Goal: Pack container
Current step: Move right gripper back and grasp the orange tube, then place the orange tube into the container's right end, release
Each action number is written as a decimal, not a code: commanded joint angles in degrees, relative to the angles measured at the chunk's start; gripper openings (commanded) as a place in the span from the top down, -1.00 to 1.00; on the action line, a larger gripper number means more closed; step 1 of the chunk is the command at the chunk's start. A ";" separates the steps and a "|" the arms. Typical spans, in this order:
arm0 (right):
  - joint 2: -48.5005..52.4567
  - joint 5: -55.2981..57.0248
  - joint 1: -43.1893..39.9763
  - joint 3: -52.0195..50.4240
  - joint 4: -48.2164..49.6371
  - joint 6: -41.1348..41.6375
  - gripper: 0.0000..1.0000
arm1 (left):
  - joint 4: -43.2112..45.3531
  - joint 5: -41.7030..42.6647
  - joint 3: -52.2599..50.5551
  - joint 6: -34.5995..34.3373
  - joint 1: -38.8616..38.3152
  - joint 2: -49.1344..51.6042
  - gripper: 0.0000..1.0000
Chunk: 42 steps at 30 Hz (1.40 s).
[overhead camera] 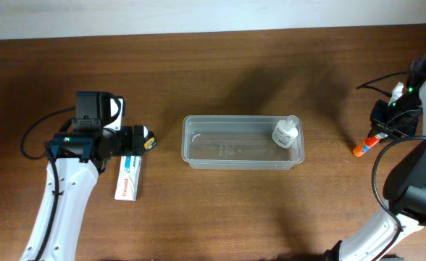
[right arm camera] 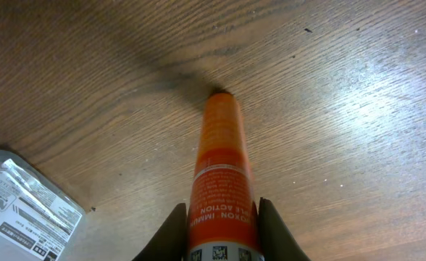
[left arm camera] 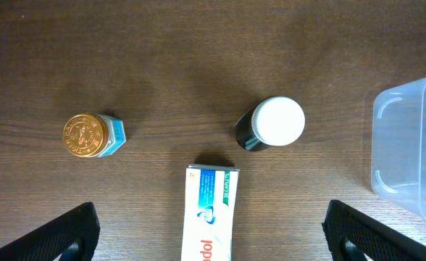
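Observation:
The clear container [overhead camera: 242, 142] lies mid-table with a small white bottle [overhead camera: 285, 133] in its right end; its corner shows in the left wrist view [left arm camera: 410, 145]. My left gripper [overhead camera: 131, 142] is open and empty above a white and blue box [overhead camera: 128, 178]. In the left wrist view the box [left arm camera: 210, 210] lies between the spread fingers [left arm camera: 209, 239], with a gold-lidded jar [left arm camera: 85, 135] and a white-capped dark bottle [left arm camera: 277, 122] beyond it. My right gripper [overhead camera: 381, 132] is shut on an orange tube [overhead camera: 363, 147], whose tip touches the table [right arm camera: 220, 159].
The clear container's end [right arm camera: 24, 210], with the labelled white bottle in it, shows beside the right gripper [right arm camera: 222, 233]. The wooden table's far edge meets a pale wall at the back. Black cables trail from both arms.

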 commanded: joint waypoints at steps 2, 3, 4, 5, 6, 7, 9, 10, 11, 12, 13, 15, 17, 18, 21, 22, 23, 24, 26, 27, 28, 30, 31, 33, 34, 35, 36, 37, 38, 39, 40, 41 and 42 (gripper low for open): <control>-3.21 -2.10 0.26 -0.02 -1.57 -1.03 0.70 | 0.20 0.63 1.05 -0.57 0.42 0.07 -0.99; -4.72 -2.27 0.87 0.24 -2.43 -1.11 0.69 | 0.20 0.63 1.05 -0.57 0.42 0.07 -0.99; -6.71 -2.27 1.77 0.31 -3.06 -1.20 0.70 | 0.20 0.63 1.05 -0.59 0.42 0.07 -0.99; -9.40 -2.27 3.10 0.31 -3.72 -1.20 0.70 | 0.20 0.63 1.05 -0.57 0.42 0.07 -0.99; -11.50 -2.29 4.31 0.31 -4.15 -1.57 0.69 | 0.20 0.63 1.05 -0.57 0.42 0.07 -0.99; -14.86 -2.69 6.49 0.31 -4.76 -2.60 0.69 | 0.20 0.63 1.05 -0.57 0.42 0.07 -0.99; -19.08 -2.89 9.77 0.31 -5.18 -2.71 0.70 | 0.20 0.63 1.05 -0.57 0.42 0.07 -0.99; -21.49 -2.91 12.07 0.31 -5.22 -3.17 0.69 | 0.20 0.63 1.05 -0.57 0.42 0.07 -0.99; -25.44 -2.86 16.70 0.31 -5.29 -3.78 0.67 | 0.22 0.61 1.05 -0.57 0.42 0.07 -0.99; -26.91 -2.86 18.75 0.31 -5.35 -3.78 0.62 | 0.20 0.61 1.05 -0.57 0.42 0.07 -0.99; -28.39 -2.86 21.24 0.31 -5.49 -3.76 0.60 | 0.20 0.61 1.05 -0.57 0.42 0.07 -0.99; -30.91 -2.86 27.87 0.28 -6.25 -3.28 0.57 | 0.22 0.61 1.05 -0.57 0.42 0.07 -0.99; -30.73 -2.80 32.37 -0.02 -6.23 -2.21 0.56 | 0.24 0.61 1.05 -0.57 0.42 0.07 -0.99; -30.47 -2.80 33.38 -0.35 -5.97 -2.21 0.56 | 0.35 0.61 1.05 -0.57 0.42 0.07 -0.99; -29.24 -2.86 36.13 -3.02 -4.48 -1.42 0.56 | 0.72 0.61 1.05 -0.57 0.42 0.07 -0.99; -28.98 -2.86 36.70 -4.15 -3.82 -0.92 0.56 | 0.81 0.63 1.05 -0.57 0.42 0.07 -0.99; -28.70 -2.89 37.35 -5.68 -3.10 -0.92 0.56 | 0.83 0.61 1.05 -0.57 0.42 0.07 -0.99; -28.52 -2.86 37.81 -7.10 -2.38 -0.92 0.56 | 0.83 0.61 1.05 -0.57 0.42 0.07 -0.99; -28.48 -2.82 38.51 -10.71 -0.22 -0.68 0.56 | 0.83 0.61 1.05 -0.57 0.42 0.07 -0.99; -28.48 -2.75 38.71 -12.83 1.40 -0.50 0.56 | 0.83 0.61 1.05 -0.57 0.42 0.07 -0.99; -28.46 -2.62 38.75 -14.67 2.78 -0.48 0.56 | 0.87 0.63 1.05 -0.57 0.42 0.07 -0.99; -28.41 -2.62 38.73 -18.49 5.92 -0.50 0.55 | 0.92 0.63 1.05 -0.57 0.42 0.07 -0.99; -28.41 -2.45 38.73 -20.26 7.52 -0.48 0.54 | 0.92 0.63 1.05 -0.57 0.42 0.07 -0.99; -28.30 -1.14 38.73 -23.78 10.51 -0.48 0.52 | 0.92 0.63 1.05 -0.57 0.42 0.07 -0.99; -28.17 -0.13 38.73 -25.09 11.52 -0.48 0.50 | 0.92 0.63 1.05 -0.57 0.42 0.07 -0.99; -28.02 0.33 38.73 -25.77 12.00 -0.50 0.49 | 0.92 0.63 1.05 -0.57 0.42 0.07 -0.99; -27.74 0.85 38.73 -26.38 12.35 -0.48 0.49 | 0.92 0.63 1.05 -0.57 0.42 0.07 -0.99; -27.39 1.09 38.73 -26.80 12.52 -0.50 0.47 | 0.92 0.63 1.05 -0.57 0.42 0.07 -0.99; -26.99 1.29 38.75 -26.99 12.57 -0.50 0.46 | 0.92 0.63 1.05 -0.57 0.42 0.07 -0.99; -26.58 1.33 38.73 -26.99 12.57 -0.52 0.43 | 0.90 0.63 1.05 -0.57 0.42 0.07 -0.99; -26.16 1.49 38.75 -26.99 12.66 -0.50 0.42 | 0.90 0.63 1.05 -0.57 0.42 0.07 -0.99; -25.90 1.49 38.73 -26.99 12.74 -0.50 0.39 | 0.90 0.63 1.05 -0.57 0.42 0.07 -0.99; -25.59 1.49 38.73 -26.99 12.92 -0.52 0.31 | 0.90 0.63 1.05 -0.57 0.42 0.07 -0.99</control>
